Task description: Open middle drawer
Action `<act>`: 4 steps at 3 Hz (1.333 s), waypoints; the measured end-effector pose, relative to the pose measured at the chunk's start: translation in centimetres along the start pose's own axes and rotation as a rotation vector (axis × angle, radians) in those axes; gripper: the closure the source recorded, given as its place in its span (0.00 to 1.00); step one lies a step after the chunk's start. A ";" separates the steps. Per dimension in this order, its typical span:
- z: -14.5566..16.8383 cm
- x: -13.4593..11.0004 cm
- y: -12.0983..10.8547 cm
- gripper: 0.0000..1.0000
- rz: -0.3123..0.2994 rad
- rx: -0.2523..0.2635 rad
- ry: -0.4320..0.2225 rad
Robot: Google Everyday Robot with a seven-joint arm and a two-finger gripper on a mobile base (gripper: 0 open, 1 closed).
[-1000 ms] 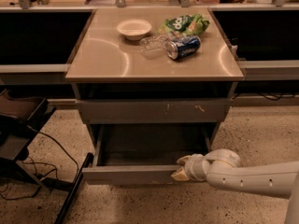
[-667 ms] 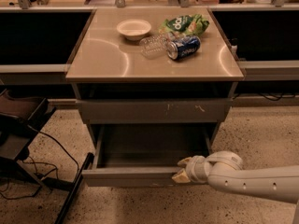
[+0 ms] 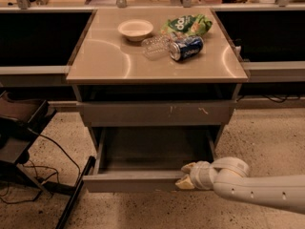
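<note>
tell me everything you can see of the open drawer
The drawer is wide, shallow and grey, with a plain flat front and no handle. It stands pulled out under the scratched front, its grey inside in shadow. The hand is at the front's top edge, right of the middle.

The hand (image 3: 187,175) covers the right front corner of the open drawer (image 3: 133,181). Its arm (image 3: 267,193) is cut off at the right edge.

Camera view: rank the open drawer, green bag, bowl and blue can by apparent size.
1. open drawer
2. green bag
3. bowl and blue can look about alike; I won't rank them.
The gripper sits at the drawer front's right end.
</note>
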State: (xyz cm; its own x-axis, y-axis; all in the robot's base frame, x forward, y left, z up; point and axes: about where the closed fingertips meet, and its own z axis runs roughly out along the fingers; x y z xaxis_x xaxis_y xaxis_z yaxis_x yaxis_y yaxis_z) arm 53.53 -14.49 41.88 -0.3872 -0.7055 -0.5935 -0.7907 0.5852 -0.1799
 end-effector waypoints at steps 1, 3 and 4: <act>-0.5 0.6 1.5 1.00 -0.004 -0.011 0.017; -1.2 0.8 1.8 1.00 0.009 -0.005 0.014; -1.3 1.2 2.6 1.00 0.018 -0.017 0.024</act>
State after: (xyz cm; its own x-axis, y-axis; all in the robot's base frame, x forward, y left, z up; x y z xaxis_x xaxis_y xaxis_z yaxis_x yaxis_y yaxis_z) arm 50.43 -14.31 41.72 -0.4122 -0.7048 -0.5774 -0.7915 0.5909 -0.1562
